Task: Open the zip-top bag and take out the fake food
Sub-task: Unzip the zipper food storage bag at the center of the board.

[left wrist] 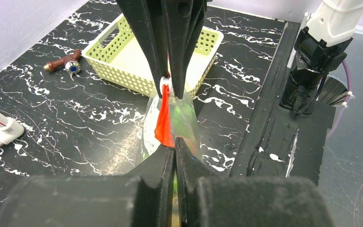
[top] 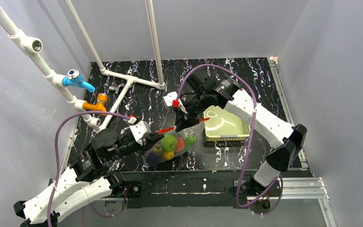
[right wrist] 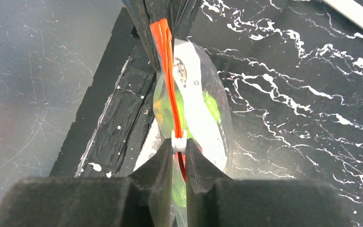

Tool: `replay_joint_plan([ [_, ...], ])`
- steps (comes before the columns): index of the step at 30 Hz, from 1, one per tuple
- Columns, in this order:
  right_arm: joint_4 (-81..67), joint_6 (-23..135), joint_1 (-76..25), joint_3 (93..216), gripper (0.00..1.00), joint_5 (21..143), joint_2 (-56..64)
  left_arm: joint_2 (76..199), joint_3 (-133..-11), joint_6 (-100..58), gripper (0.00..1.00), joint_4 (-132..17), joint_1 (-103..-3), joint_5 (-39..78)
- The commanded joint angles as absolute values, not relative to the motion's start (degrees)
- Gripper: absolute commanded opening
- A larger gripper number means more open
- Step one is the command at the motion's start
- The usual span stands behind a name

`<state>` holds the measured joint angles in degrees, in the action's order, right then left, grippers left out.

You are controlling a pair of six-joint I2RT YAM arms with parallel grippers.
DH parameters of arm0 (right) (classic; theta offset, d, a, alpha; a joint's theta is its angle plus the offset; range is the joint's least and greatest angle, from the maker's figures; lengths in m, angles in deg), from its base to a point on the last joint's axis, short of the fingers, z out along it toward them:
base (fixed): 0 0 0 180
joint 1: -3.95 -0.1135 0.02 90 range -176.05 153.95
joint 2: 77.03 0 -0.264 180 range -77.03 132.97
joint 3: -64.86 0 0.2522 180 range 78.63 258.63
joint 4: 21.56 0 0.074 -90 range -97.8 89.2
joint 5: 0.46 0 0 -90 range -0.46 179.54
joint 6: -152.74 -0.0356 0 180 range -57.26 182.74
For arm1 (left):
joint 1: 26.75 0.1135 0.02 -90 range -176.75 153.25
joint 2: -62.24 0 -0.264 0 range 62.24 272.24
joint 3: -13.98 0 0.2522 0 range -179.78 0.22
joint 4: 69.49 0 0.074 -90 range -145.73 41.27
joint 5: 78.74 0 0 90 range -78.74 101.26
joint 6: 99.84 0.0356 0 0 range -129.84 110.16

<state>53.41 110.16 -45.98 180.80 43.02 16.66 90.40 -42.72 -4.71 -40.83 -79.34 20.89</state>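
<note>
Seen from above, a white pipe frame (top: 123, 78) stands at the left of the black, white-veined worktop (top: 246, 75). It carries a blue valve (top: 78, 79) and an orange valve (top: 97, 103).

The left arm reaches in from the near left corner. The left gripper (top: 157, 134) has its jaws pressed together on one end of the red-orange zipper strip (left wrist: 162, 120), pinching it flat.

The zip-top bag (top: 170, 146) hangs from that strip between the two arms, near the front edge of the worktop. Its lower end seems to rest on the surface, though the view does not settle this. The strip is pulled taut and edge-up. Through the clear plastic the fake food (top: 169, 143) shows as a cluster of green, yellow, red and dark purple pieces, all inside the bag.

Just to the right, the right gripper (top: 180, 125) comes down from the far side. Its jaws are nearly closed and pinch the small white slider (right wrist: 178, 143) on the strip. In both wrist views the two pairs of jaws face each other along the strip, close together but not touching.

Farther right a yellow-green perforated basket (top: 227, 137) sits on the worktop, just beside the bag. A small brown tap-like piece (left wrist: 61, 62) lies near one of its corners. The right arm's base is bolted at the near right edge.
</note>
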Motion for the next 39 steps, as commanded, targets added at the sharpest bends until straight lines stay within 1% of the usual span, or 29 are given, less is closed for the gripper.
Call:
replay_joint_plan([
  [1, 52.80, 111.15, -44.01, 178.79, 0.01, 44.43, 13.54, 89.41, -43.75, -4.57, 0.00, -37.79, -79.39, 20.90],
  [21, 50.38, 112.31, -41.91, 171.90, 0.01, 47.52, 11.17, 86.52, -41.80, -5.10, 0.00, -37.52, -79.40, 19.23],
  [39, 49.64, 113.89, -38.74, 168.66, 0.01, 48.56, 9.31, 85.18, -41.82, -4.87, 0.00, -36.23, -79.44, 18.33],
])
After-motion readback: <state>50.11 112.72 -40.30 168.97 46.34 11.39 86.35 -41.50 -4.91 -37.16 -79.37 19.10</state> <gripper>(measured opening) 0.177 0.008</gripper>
